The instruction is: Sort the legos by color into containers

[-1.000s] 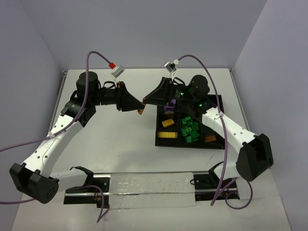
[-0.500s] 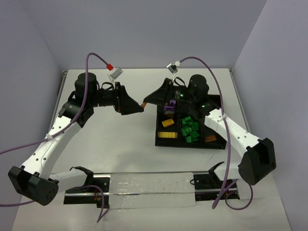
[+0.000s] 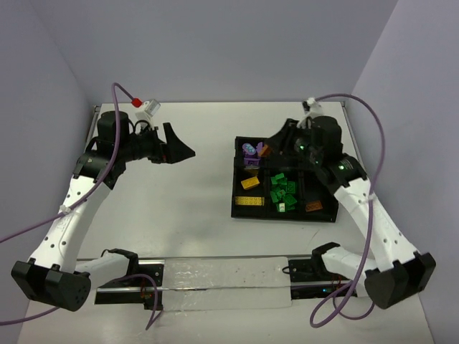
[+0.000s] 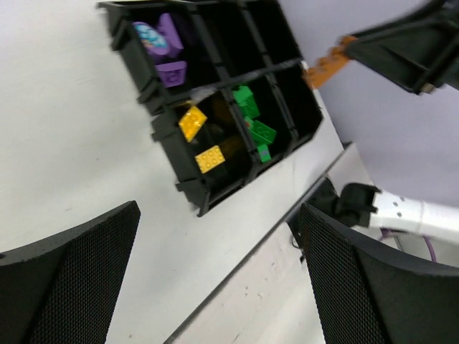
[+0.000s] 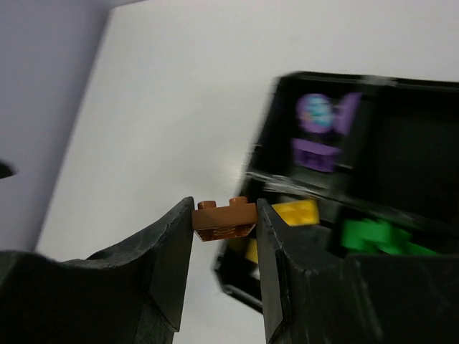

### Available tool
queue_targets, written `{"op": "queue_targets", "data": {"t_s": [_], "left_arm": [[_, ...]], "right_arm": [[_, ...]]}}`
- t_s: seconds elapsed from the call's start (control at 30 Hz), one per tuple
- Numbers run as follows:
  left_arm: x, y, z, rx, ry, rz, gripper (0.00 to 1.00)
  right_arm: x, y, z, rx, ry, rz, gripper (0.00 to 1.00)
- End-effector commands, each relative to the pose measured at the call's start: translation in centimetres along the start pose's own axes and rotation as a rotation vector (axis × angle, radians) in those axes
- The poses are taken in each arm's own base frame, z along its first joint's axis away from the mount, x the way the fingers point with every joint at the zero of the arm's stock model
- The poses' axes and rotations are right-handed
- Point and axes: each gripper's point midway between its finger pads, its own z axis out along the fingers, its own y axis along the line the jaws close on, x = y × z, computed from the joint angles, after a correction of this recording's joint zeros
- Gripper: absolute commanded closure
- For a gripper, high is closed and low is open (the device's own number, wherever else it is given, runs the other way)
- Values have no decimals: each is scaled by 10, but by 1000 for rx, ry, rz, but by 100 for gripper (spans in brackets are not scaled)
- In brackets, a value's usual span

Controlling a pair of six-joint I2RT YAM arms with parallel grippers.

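Note:
My right gripper (image 5: 224, 228) is shut on a small orange lego (image 5: 224, 218), pinched by its sides between both fingers. In the top view the gripper (image 3: 267, 150) hangs with the brick (image 3: 264, 150) over the back left part of the black tray of containers (image 3: 237, 208). The tray holds purple legos (image 3: 249, 152), yellow ones (image 3: 250, 183), green ones (image 3: 282, 190) and an orange one (image 3: 313, 206). My left gripper (image 3: 181, 151) stands open and empty above the bare table, well left of the tray. Its wrist view shows the tray (image 4: 159, 136) and the held orange lego (image 4: 326, 66).
A long clear strip on black brackets (image 3: 215, 276) lies along the near edge between the arm bases. Purple cables (image 3: 366, 122) loop above both arms. Grey walls close the table at the back and on both sides.
The two grippers met at the orange lego between them. The left one has opened, let go and pulled back left; the right one has carried the lego right, over the tray.

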Motion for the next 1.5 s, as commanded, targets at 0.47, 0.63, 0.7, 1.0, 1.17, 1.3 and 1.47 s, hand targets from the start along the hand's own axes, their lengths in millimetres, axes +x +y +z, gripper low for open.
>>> {"op": "queue_targets", "data": {"t_s": [0.47, 0.63, 0.7, 1.0, 1.17, 1.3, 1.47], "left_arm": [[-20, 44, -5, -273, -119, -125, 1], [-18, 45, -3, -272, -114, -126, 1], [-18, 46, -4, -280, -113, -126, 1], [-32, 46, -17, -339, -161, -109, 1], [-50, 40, -34, -383, -235, -97, 1], [-61, 36, -50, -422, -297, -86, 1], [-68, 40, -63, -488, -331, -76, 1]], "right_arm": [[47, -199, -104, 894, -96, 137, 100], [52, -215, -103, 943, -104, 144, 90], [54, -220, -101, 955, -95, 146, 73], [53, -221, -99, 950, -118, 159, 6], [33, -213, -117, 969, -209, 158, 0], [18, -214, -139, 1043, -300, 161, 0], [10, -215, -156, 1110, -333, 158, 0]]}}
